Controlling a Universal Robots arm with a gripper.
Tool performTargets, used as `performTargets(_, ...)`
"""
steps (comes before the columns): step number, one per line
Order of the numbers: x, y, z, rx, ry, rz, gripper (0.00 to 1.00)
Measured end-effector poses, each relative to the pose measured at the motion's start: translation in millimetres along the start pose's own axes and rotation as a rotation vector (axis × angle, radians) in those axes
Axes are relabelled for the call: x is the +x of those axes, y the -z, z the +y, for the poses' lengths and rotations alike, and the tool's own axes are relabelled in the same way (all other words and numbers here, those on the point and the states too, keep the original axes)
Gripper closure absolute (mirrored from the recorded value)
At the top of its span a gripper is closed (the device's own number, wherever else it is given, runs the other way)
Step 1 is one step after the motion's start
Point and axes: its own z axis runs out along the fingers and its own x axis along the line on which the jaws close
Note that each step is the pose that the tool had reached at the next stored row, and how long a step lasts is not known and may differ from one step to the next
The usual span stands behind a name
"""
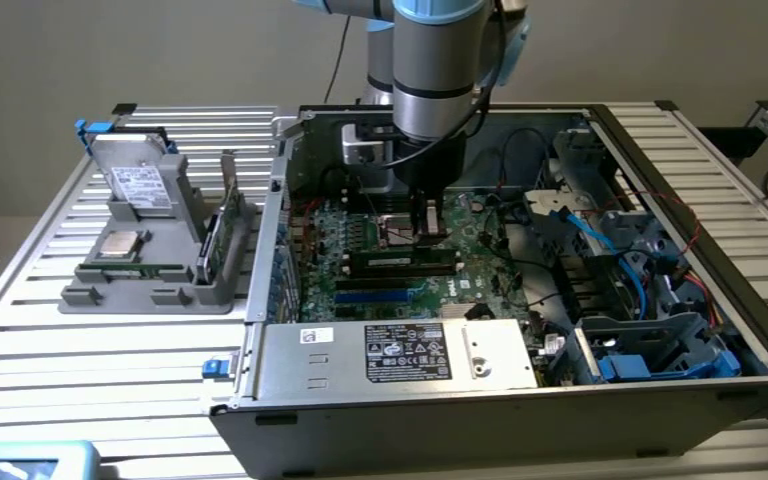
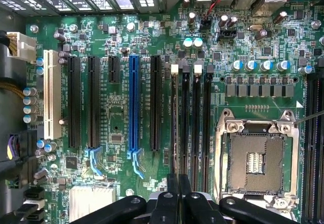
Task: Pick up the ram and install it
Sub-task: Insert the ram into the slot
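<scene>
My gripper (image 1: pixel 424 232) reaches down into the open computer case (image 1: pixel 267 300) and hangs over the motherboard (image 1: pixel 491 245). The ram (image 1: pixel 406 262), a long narrow stick with dark chips and a small white label, sits level right under the fingertips and along the black memory slots (image 2: pixel 196 123). The gripper is shut on its upper edge. In the wrist view the two dark fingers (image 2: pixel 171 198) stand nearly together, and the gripper (image 2: pixel 178 183) lines up with the row of memory slots beside the empty CPU socket (image 2: pixel 255 158).
A grey parts holder (image 1: pixel 144 270) on the slatted table at the exterior view's left carries a drive, a chip and an upright green card (image 1: pixel 228 225). Cables (image 1: pixel 584 240), drive cages (image 1: pixel 651 340) and the grey power supply box (image 1: pixel 398 350) crowd the case around the board.
</scene>
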Motion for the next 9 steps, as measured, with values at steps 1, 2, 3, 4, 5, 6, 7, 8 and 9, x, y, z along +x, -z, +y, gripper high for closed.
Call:
performTargets(1, 0.0, 0.0, 0.0, 0.0004, 0.000, 0.0002, 0.88)
performTargets(2, 0.0, 0.1, 0.0, 0.0011, 0.000, 0.0006, 0.88)
performTargets(3, 0.0, 0.3, 0.0, 0.0017, 0.000, 0.0010, 0.88)
performTargets(4, 0.0, 0.5, 0.1, 0.0026, 0.000, 0.0015, 0.88)
performTargets(5, 0.0, 0.6, 0.1, 0.0038, 0.000, 0.0018, 0.88)
performTargets(6, 0.1, 0.6, 0.2, 0.0049, 0.000, 0.0024, 0.88)
performTargets(7, 0.1, 0.7, 0.3, 0.0058, 0.000, 0.0031, 0.88)
performTargets(8, 0.1, 0.7, 0.5, 0.0069, -0.001, 0.0040, 0.88)
performTargets(9, 0.1, 0.7, 0.7, 0.0081, -0.001, 0.0049, 0.88)
